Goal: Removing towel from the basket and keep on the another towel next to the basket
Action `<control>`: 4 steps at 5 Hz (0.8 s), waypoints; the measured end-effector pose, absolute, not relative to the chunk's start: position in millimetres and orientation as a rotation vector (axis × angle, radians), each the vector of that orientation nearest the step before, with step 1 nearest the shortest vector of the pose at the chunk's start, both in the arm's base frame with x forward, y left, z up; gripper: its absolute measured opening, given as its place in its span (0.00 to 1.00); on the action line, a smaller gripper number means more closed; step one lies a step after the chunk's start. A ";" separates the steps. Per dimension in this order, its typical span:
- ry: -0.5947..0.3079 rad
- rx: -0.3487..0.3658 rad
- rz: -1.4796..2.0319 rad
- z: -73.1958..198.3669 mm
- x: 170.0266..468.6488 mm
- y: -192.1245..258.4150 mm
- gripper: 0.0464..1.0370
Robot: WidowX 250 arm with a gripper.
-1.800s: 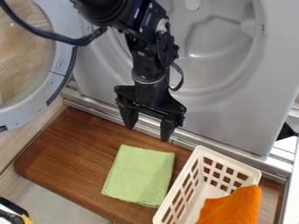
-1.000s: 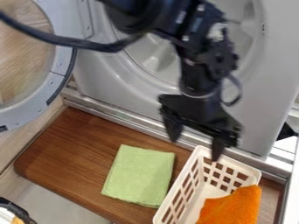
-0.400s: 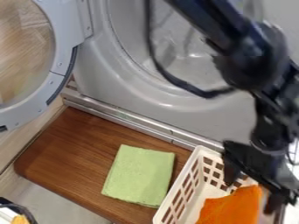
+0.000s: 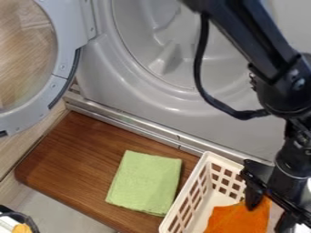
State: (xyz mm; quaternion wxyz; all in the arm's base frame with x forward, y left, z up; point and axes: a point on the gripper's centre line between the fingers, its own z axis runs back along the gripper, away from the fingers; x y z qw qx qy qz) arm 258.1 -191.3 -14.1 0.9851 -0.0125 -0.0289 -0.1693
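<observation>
Orange towel (image 4: 226,219) is seen inside the white basket (image 4: 209,157), at the lower right of the camera view. Gripper (image 4: 267,217) is positioned above it, fingers spread wide, nothing seen clasped; contact with the towel cannot be determined. Green towel (image 4: 146,183) is laid flat on the wooden board (image 4: 72,152), beside the basket.

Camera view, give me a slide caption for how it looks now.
Black gripper at the orange towel in a white basket, a folded green towel beside it on a wooden board.
</observation>
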 end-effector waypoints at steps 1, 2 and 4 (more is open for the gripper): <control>-0.057 -0.007 -0.352 -13.5 257.4 -191.8 0.30; -0.065 -0.006 -0.357 -10.8 258.0 -192.7 0.10; -0.137 -0.065 -0.356 28.6 258.3 -189.9 0.01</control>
